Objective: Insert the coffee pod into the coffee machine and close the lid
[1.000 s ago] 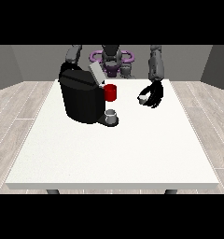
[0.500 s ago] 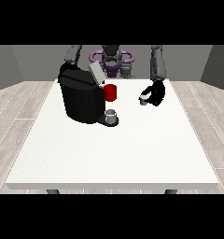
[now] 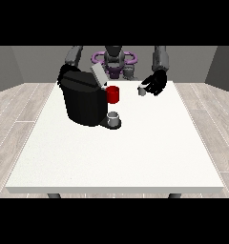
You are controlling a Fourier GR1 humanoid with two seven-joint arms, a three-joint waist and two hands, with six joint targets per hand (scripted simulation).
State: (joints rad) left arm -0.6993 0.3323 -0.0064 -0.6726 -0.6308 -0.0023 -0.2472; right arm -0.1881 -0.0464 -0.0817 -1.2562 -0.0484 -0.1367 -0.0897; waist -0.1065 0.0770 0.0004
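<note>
Coffee machine (image 3: 83,102): black, on the far left part of the white table (image 3: 116,157), its grey lid (image 3: 98,75) tilted up and open.
Red part (image 3: 113,94): on the machine's front, just right of the lid.
Cup (image 3: 114,118): small, grey, on the machine's base below the red part.
Coffee pod (image 3: 142,90): small, grey, held above the table's far edge, right of the machine and apart from it.
Hand at the view's right (image 3: 156,84): black, raised off the table, fingers curled round the coffee pod.
Hand at the view's left (image 3: 64,72): mostly hidden behind the machine's top; whether its fingers are spread or clenched cannot be told.
</note>
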